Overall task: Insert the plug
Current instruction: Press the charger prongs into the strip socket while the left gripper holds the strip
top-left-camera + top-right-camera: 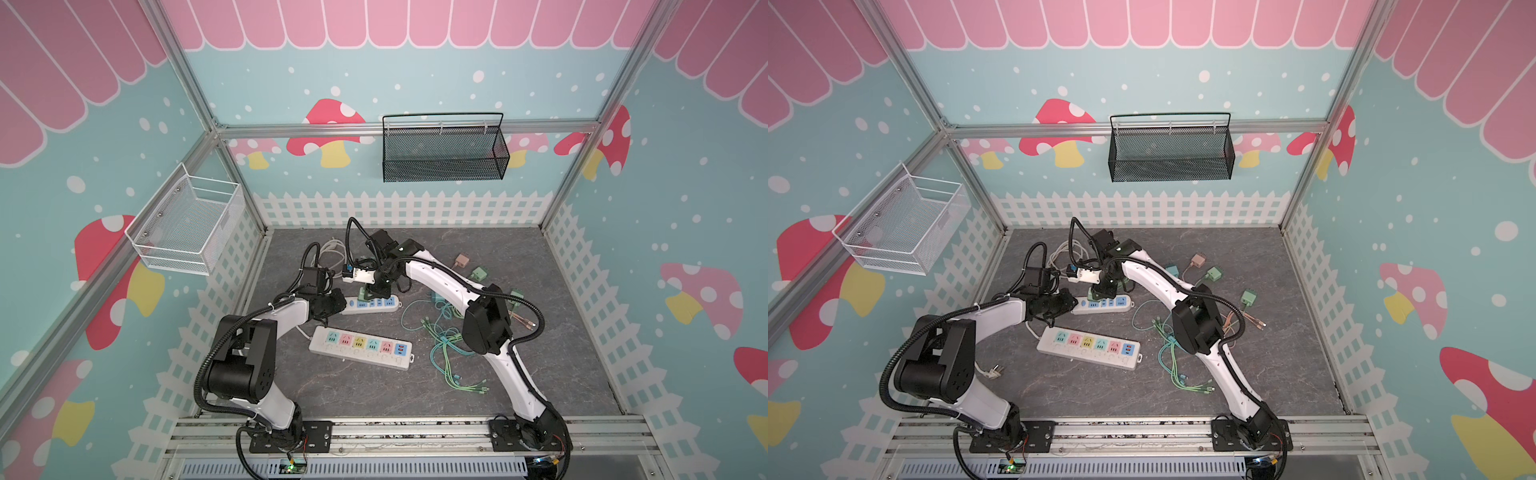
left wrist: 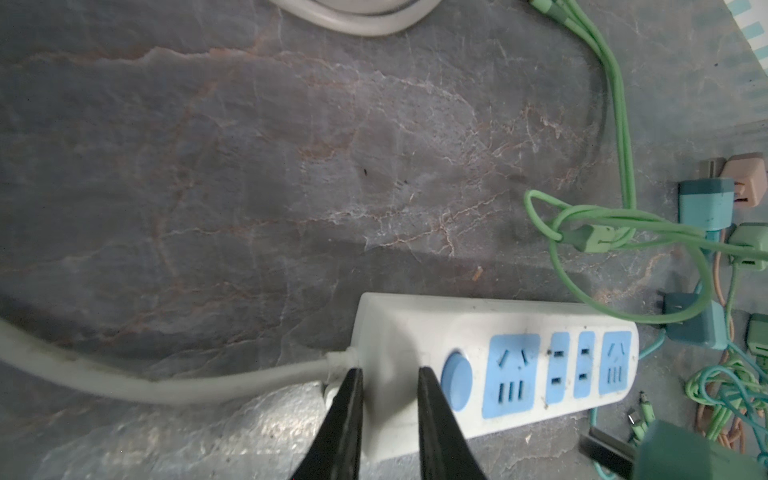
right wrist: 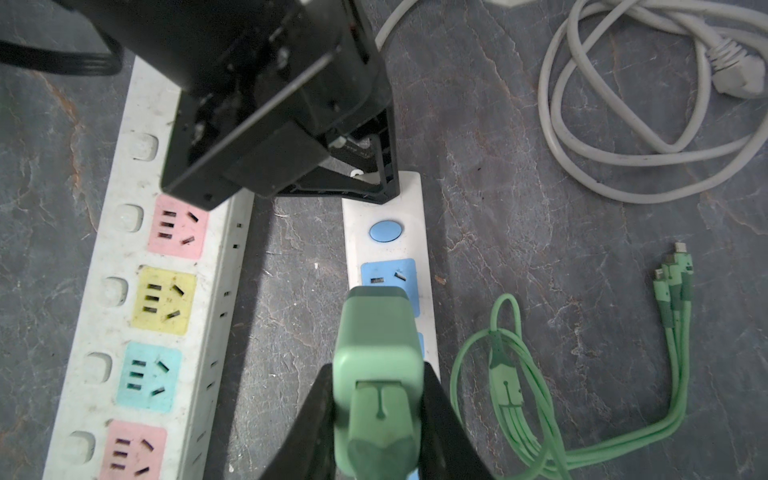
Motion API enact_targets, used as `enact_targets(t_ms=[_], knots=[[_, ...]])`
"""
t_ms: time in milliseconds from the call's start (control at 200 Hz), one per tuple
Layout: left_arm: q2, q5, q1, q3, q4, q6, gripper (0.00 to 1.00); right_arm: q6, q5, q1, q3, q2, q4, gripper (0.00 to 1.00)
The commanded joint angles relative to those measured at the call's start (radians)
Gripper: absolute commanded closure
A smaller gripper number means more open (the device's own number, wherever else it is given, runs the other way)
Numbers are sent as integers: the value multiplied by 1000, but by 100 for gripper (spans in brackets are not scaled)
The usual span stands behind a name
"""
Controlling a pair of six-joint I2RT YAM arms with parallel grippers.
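Left gripper [image 2: 388, 370]: jaws narrowly parted at the cord end of the small strip [image 2: 519, 316]; grip cannot be told.
Right gripper [image 3: 378, 368]: closed on the green plug [image 3: 376, 328], held over the first blue socket [image 3: 388, 272].
Left wrist view only: prongs [image 2: 602, 451] are seen bare.

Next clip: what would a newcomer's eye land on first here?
Mid-scene, the right gripper holds a green plug over the small blue-socket power strip. The left gripper bears on that strip's cord end, jaws apart. In front lies a long multicoloured strip, with tangled green cables to its right.
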Motion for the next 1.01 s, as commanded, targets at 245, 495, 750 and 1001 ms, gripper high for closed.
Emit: enact_targets(t_ms=[245, 495, 750, 1001], knots=[[41, 45, 4, 30, 10, 62, 77, -58, 21, 6, 28, 44, -36, 99], [49, 63, 3, 30, 25, 70, 77, -67, 24, 8, 30, 55, -33, 99], [55, 79, -1, 36, 25, 86, 77, -64, 44, 11, 33, 72, -30, 99], [58, 87, -3, 40, 25, 94, 77, -66, 64, 14, 33, 85, -27, 100]])
